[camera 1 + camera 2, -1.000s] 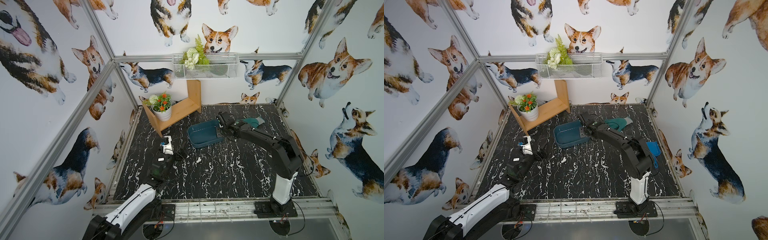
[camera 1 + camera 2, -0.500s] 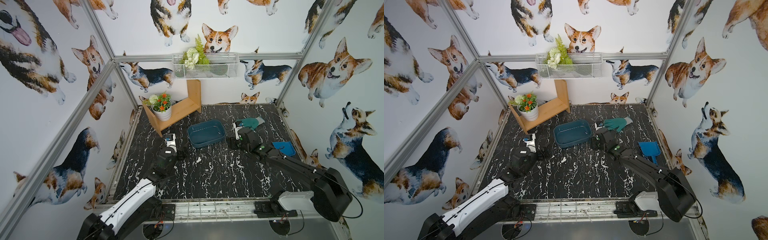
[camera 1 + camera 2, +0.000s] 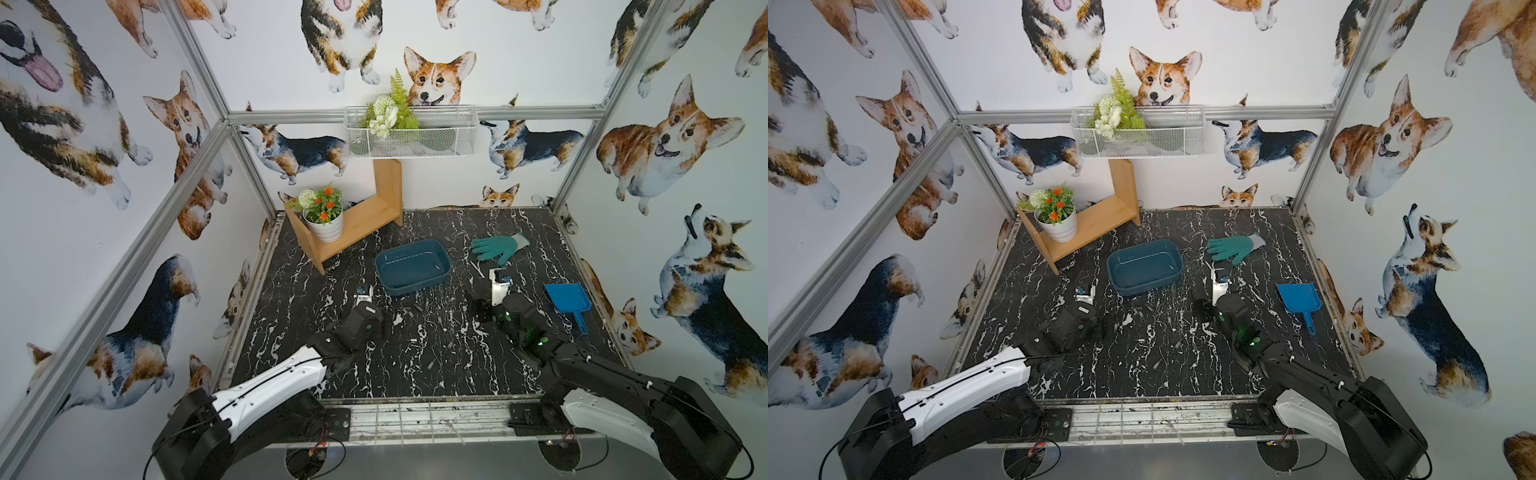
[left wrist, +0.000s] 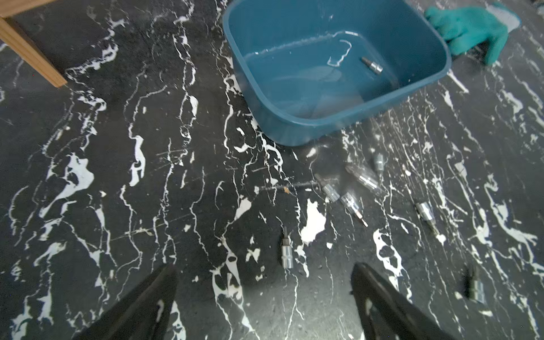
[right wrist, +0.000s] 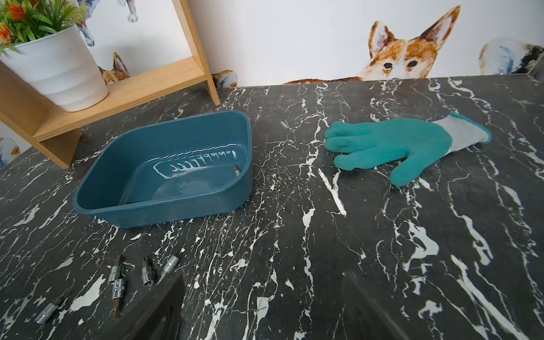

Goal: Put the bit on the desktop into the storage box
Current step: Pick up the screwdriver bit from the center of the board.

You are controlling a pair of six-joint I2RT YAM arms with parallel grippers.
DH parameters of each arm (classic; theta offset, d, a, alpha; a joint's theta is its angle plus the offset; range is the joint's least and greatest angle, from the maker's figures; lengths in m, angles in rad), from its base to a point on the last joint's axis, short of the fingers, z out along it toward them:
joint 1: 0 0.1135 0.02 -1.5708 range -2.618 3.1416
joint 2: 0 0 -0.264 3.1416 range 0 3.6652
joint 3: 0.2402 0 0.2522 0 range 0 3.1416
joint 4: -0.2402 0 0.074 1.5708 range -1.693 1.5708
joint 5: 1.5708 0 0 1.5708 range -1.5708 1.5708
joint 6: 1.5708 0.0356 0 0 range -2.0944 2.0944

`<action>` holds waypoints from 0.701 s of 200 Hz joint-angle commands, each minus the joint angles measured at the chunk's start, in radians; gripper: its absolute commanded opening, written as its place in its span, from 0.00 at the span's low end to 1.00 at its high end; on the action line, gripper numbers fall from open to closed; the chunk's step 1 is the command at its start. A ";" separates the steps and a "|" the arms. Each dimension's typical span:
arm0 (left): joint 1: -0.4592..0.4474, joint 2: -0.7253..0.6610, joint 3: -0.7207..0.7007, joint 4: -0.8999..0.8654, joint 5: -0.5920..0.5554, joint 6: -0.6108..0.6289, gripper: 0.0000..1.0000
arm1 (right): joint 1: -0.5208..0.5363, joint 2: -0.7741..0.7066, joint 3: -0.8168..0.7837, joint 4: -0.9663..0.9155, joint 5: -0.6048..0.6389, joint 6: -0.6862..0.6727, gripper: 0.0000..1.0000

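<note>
Since a second earlier our right arm had pulled back from over the shallow dark teal-blue plastic storage box [image 5: 176, 212], and the right gripper [image 5: 262, 275] hung with jaws spread wide and empty above the black marble-patterned desktop [image 5: 382, 235]. One small silver steel socket bit [image 4: 372, 64] already lay inside that box, close to one wall, and we saw nothing else in it. Several more bits [image 4: 364, 178] lay scattered on the desktop just in front of the box, a lone bit [image 4: 287, 253] among them nearest the left gripper [image 4: 263, 269], whose jaws also stood wide with nothing between. To take that one well, we judged, we should straddle it across its barrel, settle low, and close gently, since so round a piece could roll or squirt free. Beyond the box lay a teal rubber-coated work glove [image 5: 391, 147], and well to our right a bright blue plastic scoop [image 3: 567, 297], empty.
</note>
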 commanded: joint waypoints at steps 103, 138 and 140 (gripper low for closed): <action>-0.060 0.249 0.062 0.019 -0.010 -0.040 0.66 | 0.000 -0.067 -0.024 0.077 0.078 0.020 0.91; -0.070 0.330 0.088 0.037 -0.018 -0.038 0.60 | -0.001 -0.074 -0.026 0.074 0.086 0.022 0.91; -0.071 0.333 0.089 0.038 -0.017 -0.038 0.59 | 0.000 -0.075 -0.026 0.074 0.087 0.022 0.91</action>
